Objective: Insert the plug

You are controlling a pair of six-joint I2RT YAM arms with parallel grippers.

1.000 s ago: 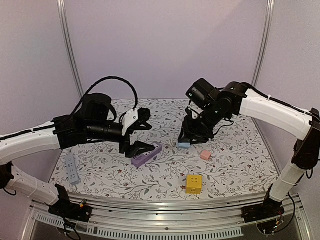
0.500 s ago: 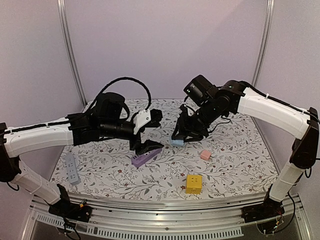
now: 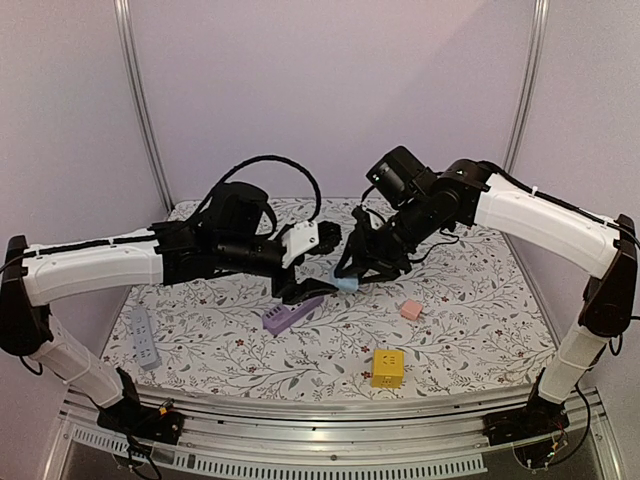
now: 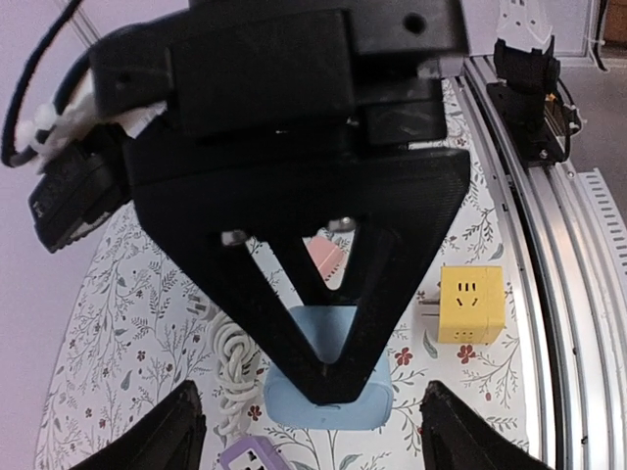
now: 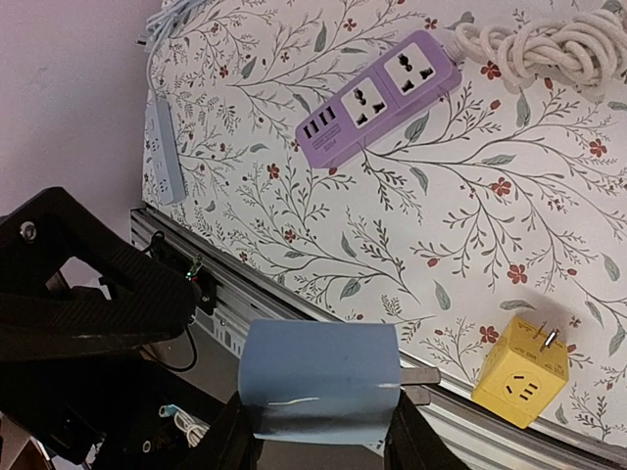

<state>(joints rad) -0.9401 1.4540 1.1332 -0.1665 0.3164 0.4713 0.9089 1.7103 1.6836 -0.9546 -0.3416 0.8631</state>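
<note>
My right gripper (image 3: pixel 352 274) is shut on a light blue plug (image 3: pixel 346 284) and holds it above the table, just right of the purple power strip (image 3: pixel 292 316). In the right wrist view the plug (image 5: pixel 318 377) sits between my fingers (image 5: pixel 231 433), its metal prongs (image 5: pixel 421 382) pointing right. The purple strip (image 5: pixel 380 96) lies far off at the top, sockets up. My left gripper (image 3: pixel 314 265) is open and empty, hovering over the strip's right end. In the left wrist view the plug (image 4: pixel 328 397) hangs under the right gripper, between my spread fingers (image 4: pixel 168 431).
A yellow cube adapter (image 3: pixel 388 367) sits near the front, also in the left wrist view (image 4: pixel 472 304). A pink block (image 3: pixel 410 310) lies to the right. A white power strip (image 3: pixel 143 335) lies at the left edge. A coiled white cord (image 5: pixel 529 39) lies beside the purple strip.
My right gripper has carried the blue plug left, toward the purple strip. My left gripper has moved right along the strip to its right end, still open.
</note>
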